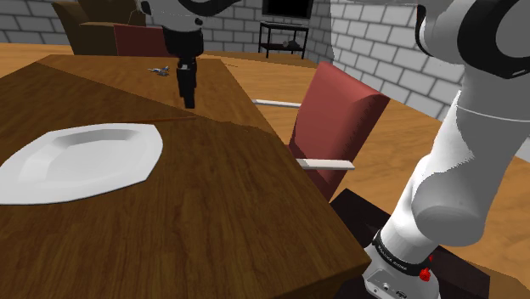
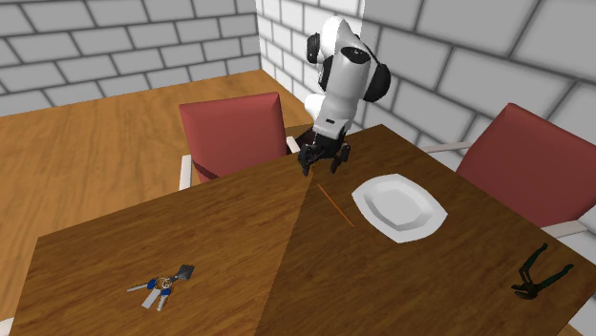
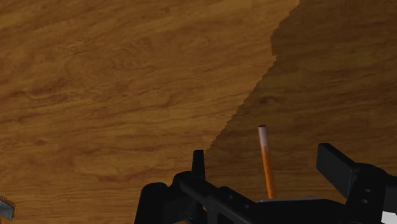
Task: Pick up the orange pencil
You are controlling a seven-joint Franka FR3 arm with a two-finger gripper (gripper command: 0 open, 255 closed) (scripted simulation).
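A thin orange pencil [image 2: 335,206] lies flat on the wooden table [image 2: 191,229], close beside a white plate [image 2: 399,207]. My black gripper [image 2: 323,169] hangs open just above the table, over the pencil's end nearest the arm. In the wrist view the pencil [image 3: 265,162] runs between the two fingers [image 3: 198,164], nearer the right one, and neither touches it. From the shoulder camera the gripper [image 1: 188,100] points straight down, with the pencil [image 1: 170,120] as a fine line just below it.
The white plate [image 1: 81,161] lies near the shoulder view's left. A bunch of keys [image 2: 160,283] and black pliers [image 2: 537,272] lie further off on the table. Red chairs [image 2: 234,134] [image 1: 340,119] stand at the table's sides.
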